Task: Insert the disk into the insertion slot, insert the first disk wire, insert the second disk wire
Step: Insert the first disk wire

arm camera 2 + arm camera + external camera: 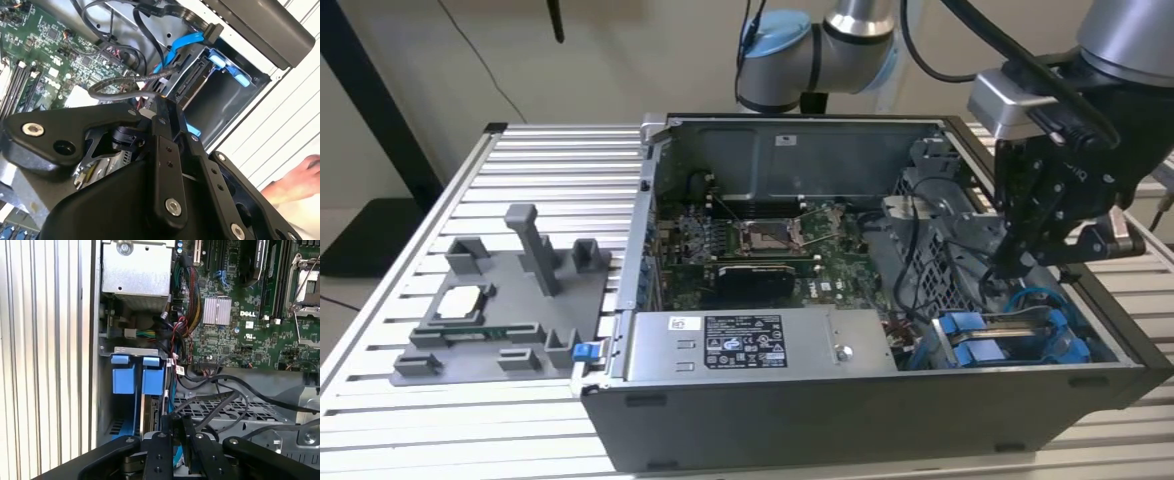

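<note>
Surveying from the exterior view's left: logged a grey fixture tray carrying small parts on the slatted worktop, well apart from the work. Noted next an open computer case, with the motherboard exposed at centre and a grey power-supply box along the wall nearest the exterior camera.

Located the insertion slot in the case's corner on the exterior view's right, past the power-supply box. Found the disk standing on edge inside that slot, blue carrier handle uppermost, just beside a second blue carrier.

Confirmed in the second wrist view a blue wire and black wires leading toward the disk's connector end. Seating of either plug not verifiable. Observed a grey braided wire looping just beside the pincer.

Placed the pincer at about the height of the case's open top, just beside the disk and near the perforated cage, hanging down from the arm. Closed, but cannot tell whether gripping any wire.

Recorded a person's hand over the worktop outside the case, in the second wrist view.
</note>
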Available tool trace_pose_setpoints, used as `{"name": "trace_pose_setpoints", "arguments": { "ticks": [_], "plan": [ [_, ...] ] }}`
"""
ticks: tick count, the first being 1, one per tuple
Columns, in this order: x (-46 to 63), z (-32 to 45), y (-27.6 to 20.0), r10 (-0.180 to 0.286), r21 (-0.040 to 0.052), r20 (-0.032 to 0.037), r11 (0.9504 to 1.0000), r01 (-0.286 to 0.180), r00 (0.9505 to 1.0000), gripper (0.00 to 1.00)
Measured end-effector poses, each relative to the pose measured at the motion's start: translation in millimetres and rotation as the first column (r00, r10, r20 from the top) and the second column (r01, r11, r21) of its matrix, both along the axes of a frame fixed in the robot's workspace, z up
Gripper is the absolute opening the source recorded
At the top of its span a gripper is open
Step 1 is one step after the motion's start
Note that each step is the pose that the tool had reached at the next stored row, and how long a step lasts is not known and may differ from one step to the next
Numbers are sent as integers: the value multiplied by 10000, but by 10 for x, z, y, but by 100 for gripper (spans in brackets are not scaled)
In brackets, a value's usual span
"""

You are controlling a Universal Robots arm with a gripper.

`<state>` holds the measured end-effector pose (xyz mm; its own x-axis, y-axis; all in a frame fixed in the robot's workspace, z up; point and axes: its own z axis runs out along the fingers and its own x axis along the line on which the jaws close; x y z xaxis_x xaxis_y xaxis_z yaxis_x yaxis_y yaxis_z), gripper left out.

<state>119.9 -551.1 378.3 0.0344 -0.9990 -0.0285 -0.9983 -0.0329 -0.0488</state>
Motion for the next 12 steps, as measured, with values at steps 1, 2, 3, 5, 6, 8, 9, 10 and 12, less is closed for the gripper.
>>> {"name": "trace_pose_setpoints", "arguments": {
  "ticks": [1,2,3,5,6,8,9,10,12],
  "plan": [
    [26,-5,-2,-1,2,-89,10000,1,10000,0],
    [54,-9,-4,-1,2,-175,10000,1,9998,0],
    [81,-13,-6,-1,2,-257,10000,1,9997,0],
    [132,-27,-15,0,2,-381,10000,0,9993,0],
    [155,-34,-22,-1,1,-429,10000,1,9991,0],
    [199,-52,-38,-1,2,-520,10000,1,9986,0],
    [218,-61,-46,-1,2,-561,10000,1,9984,0],
    [236,-69,-54,0,2,-601,10000,1,9982,0],
    [264,-85,-72,-1,1,-688,10000,1,9976,0]
  ]
}}
